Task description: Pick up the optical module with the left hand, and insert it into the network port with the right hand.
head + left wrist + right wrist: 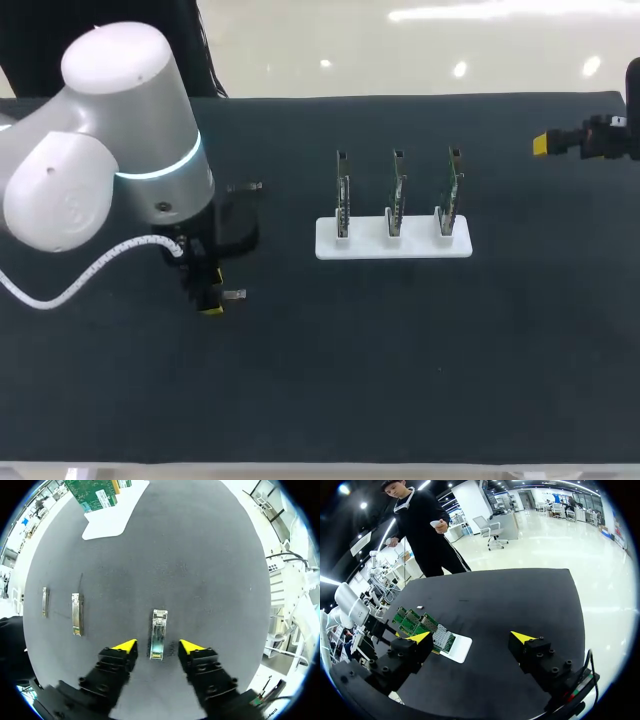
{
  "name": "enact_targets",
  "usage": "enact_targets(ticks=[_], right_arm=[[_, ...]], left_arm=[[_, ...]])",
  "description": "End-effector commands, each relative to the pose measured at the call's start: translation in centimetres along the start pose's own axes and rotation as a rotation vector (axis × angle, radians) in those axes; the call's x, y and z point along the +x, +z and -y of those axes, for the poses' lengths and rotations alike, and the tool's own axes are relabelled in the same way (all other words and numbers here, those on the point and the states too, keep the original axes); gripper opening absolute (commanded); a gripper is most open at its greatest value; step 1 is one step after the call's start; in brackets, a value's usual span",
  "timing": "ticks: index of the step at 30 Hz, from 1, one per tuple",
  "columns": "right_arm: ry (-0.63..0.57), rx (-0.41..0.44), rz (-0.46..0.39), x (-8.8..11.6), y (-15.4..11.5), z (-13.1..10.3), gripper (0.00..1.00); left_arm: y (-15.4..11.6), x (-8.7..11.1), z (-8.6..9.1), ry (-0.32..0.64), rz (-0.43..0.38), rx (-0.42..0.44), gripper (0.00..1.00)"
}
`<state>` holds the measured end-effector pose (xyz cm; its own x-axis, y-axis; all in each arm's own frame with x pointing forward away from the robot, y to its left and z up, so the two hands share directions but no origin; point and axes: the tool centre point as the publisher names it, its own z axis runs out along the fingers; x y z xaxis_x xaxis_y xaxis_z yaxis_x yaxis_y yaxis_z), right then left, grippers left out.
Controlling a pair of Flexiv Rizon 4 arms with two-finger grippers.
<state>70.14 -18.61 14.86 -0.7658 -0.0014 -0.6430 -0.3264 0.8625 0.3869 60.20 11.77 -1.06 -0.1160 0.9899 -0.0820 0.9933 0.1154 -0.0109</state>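
Fingers of left gripper stood open astride small silver metal optical module, not touching it. Right gripper sat far right, open, empty.

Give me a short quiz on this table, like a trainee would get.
1. True or false: the left gripper is shut on the optical module.
2. How many green boards stand in the white stand? A two, B three, C five.
3. Fill in: the right gripper holds ____.
Key: 1 false, it is open, the module lying between its fingers; 2 B; 3 nothing.
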Motion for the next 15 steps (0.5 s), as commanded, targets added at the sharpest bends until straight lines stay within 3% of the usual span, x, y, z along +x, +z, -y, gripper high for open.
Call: enact_targets(ticks=[1, 7, 9, 10, 15], right_arm=[[0.001, 0.006, 0.000, 0.0, 0.0, -0.1, 1.00], [0.001, 0.006, 0.000, 0.0, 0.0, -0.1, 1.00], [0.001, 0.006, 0.000, 0.0, 0.0, -0.1, 1.00], [0.001, 0.006, 0.000, 0.0, 0.0, -0.1, 1.00], [0.001, 0.006, 0.000, 0.0, 0.0, -0.1, 1.00]], left_arm=[[0.3, 0.3, -0.1, 0.001, 0.005, 0.001, 0.46], [0.3, 1.2, -0.3, 0.016, 0.000, 0.008, 0.27], [0.1, 1.6, -0.4, 0.021, 0.000, 0.009, 0.14], [0.1, 1.7, -0.4, 0.023, 0.001, 0.009, 0.00], [-0.9, 1.9, -0.5, 0.013, 0.018, 0.007, 0.00]])
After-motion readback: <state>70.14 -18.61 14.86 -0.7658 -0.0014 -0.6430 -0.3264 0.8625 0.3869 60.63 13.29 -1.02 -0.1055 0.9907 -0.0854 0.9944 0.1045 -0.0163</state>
